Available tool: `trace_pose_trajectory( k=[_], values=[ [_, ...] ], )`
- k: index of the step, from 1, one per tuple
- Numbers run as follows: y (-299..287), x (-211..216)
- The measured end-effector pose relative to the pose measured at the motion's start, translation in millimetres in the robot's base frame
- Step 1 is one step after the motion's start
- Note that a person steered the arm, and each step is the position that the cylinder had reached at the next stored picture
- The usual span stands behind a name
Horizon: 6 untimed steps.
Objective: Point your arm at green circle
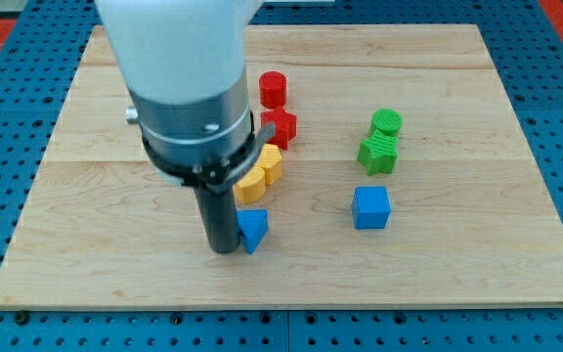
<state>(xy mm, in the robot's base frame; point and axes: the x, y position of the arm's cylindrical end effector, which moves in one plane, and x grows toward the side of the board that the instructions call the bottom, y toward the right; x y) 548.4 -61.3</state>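
Nearest the camera: blue triangular plastic block (pixel 253 228), toward the view's bottom of the pale wooden bench (pixel 457 264), touching or just beside my tip (pixel 223 250) on its right. End effector: a plain dark rod with no jaws, holding nothing, tip down at the board surface, hanging from a white and dark grey cylindrical arm body (pixel 186 88) that hides part of the board's upper left.

Just above the blue triangle: two yellow plastic blocks, one (pixel 250 183) partly behind the rod, the other, six-sided (pixel 270 162), touching it up and to the right. Higher still: red plastic block (pixel 280 128), shape hard to make out, and red plastic cylinder (pixel 273 89) near the view's top.

Green circle, a green plastic cylinder (pixel 386 122): well apart from my tip, up and far to the view's right, in the board's right half. Directly below and touching it: green star-like plastic block (pixel 378 153). Below that, apart: blue plastic cube (pixel 370 207), roughly level with the blue triangle but well to its right.
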Motion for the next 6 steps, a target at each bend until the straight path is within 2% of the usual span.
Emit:
trace_pose_trajectory(
  k=[1, 2, 3, 4, 5, 6],
  values=[
    [4.9, -2.3],
    [-18.5, 15.3],
    [0.1, 23.0],
    [61.7, 41.3],
    [179.3, 31.9],
    [222.8, -14.4]
  ],
)
